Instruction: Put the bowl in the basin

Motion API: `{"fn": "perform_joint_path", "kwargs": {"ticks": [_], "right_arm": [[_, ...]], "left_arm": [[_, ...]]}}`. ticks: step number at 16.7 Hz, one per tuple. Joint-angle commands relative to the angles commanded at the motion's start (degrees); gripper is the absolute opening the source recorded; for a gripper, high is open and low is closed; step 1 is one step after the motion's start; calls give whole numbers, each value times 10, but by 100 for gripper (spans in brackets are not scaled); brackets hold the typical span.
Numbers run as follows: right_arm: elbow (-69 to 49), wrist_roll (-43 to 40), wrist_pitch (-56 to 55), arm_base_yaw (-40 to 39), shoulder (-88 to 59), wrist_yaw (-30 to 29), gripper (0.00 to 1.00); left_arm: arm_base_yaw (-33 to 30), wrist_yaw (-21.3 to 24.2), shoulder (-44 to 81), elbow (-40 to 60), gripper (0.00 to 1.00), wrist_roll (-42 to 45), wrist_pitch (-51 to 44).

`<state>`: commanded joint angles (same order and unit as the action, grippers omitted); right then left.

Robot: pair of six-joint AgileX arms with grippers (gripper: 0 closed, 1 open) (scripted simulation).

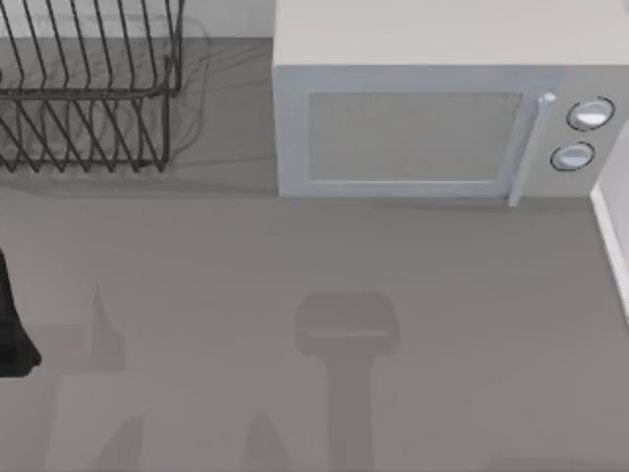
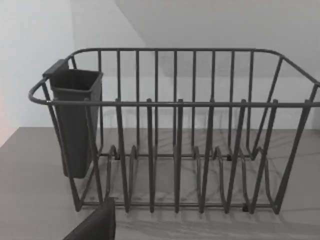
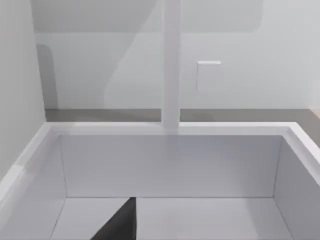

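1. The left arm (image 1: 12, 329) is matt black — a dark, blocky shape with an angled lower corner at the top view's left edge.
2. In the left wrist view, a part of the left gripper (image 2: 95, 224) is a flat, charcoal wedge with a straight slanted edge and a squared tip.
3. In the right wrist view, a part of the right gripper (image 3: 120, 222) is the same kind of piece — dark, plain and smooth, tapering to a point.
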<state>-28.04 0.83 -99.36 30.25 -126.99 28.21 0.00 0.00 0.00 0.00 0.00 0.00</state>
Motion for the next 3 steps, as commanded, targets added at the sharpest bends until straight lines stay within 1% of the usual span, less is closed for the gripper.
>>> {"fn": "perform_joint_path", "kwargs": {"ticks": [3], "right_arm": [[0, 0, 0, 0, 0, 0, 100]], "left_arm": [[0, 0, 0, 0, 100, 0, 0]]}}
